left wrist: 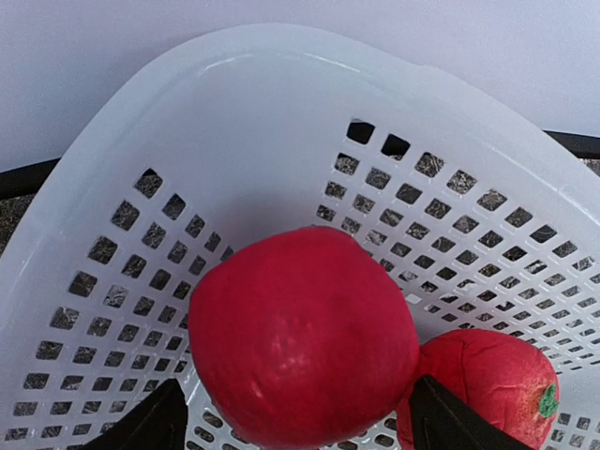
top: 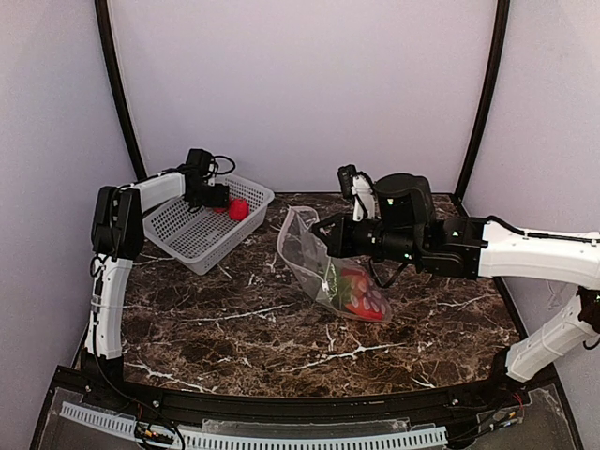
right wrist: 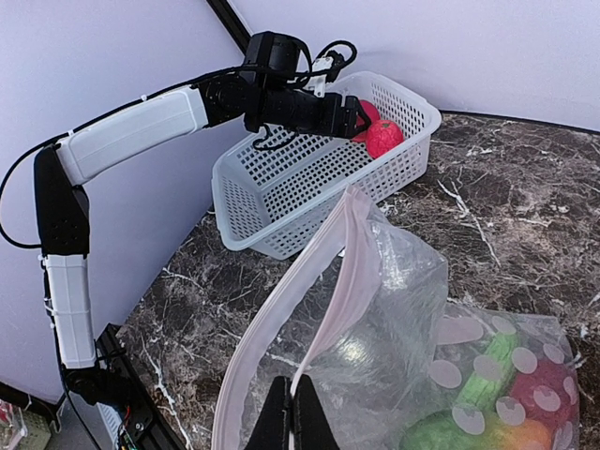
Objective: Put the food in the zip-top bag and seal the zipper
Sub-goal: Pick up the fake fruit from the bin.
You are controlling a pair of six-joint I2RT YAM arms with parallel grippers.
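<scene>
My left fingers [left wrist: 155, 427] flank a red fruit [left wrist: 300, 337] in the basket [left wrist: 262, 122], grip unclear; right fingers [right wrist: 278, 417] pinch the zipper [right wrist: 347, 272]. Some food [right wrist: 487, 370] sits in the bag [right wrist: 403, 309]; this fruit, another [left wrist: 487, 380] and sealing remain.

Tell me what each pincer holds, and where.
Right pincer pinches the zipper strip of the bag. Left pincer flanks a red fruit; grip uncertain.

Top camera looks down from the near side. Left wrist camera sits close inside the basket [left wrist: 234, 122]; right wrist camera, held high, sees it from afar.
</scene>
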